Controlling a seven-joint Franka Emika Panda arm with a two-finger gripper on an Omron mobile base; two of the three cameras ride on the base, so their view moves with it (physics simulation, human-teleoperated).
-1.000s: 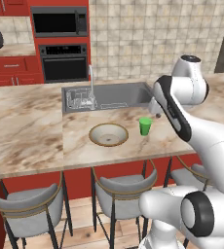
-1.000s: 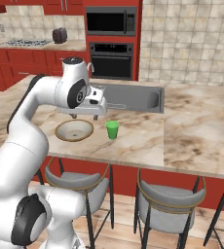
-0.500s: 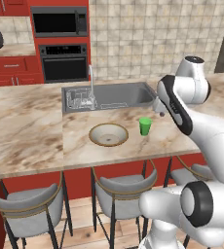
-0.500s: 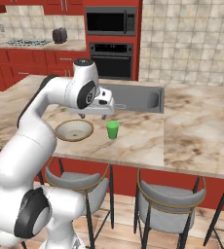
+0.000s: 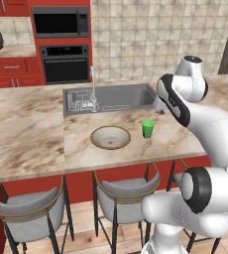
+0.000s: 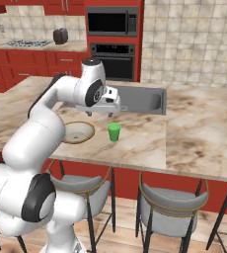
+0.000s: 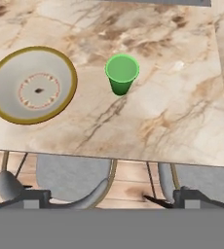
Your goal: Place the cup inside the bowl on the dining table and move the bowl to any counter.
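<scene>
The green cup (image 5: pixel 147 128) (image 6: pixel 114 132) (image 7: pixel 121 73) stands upright on the dining table (image 5: pixel 27 134) (image 6: pixel 199 133) (image 7: pixel 172 116), near its front edge. The wide bowl (image 5: pixel 110 137) (image 6: pixel 76 132) (image 7: pixel 32 85) with a brown-gold rim sits a short way to the cup's left, holding nothing. My gripper (image 6: pixel 111 111) (image 5: pixel 159 108) (image 7: pixel 111 199) hangs above the table, in front of the cup and high above it, looking down at it. It is open, with its fingertips (image 7: pixel 33 197) far apart and nothing between them.
A steel sink (image 5: pixel 111 96) (image 6: pixel 145 99) with a faucet (image 5: pixel 92 87) is set into the table behind the cup and bowl. Grey stools (image 5: pixel 121 198) (image 6: pixel 170 212) line the front edge. A counter (image 5: pixel 12 51) (image 6: pixel 36 45) over red cabinets runs along the back left, beside the oven.
The hand has swung a little sideways over the table toward the spot above the cup. The cup and the bowl have not moved, and the gripper has stayed open.
</scene>
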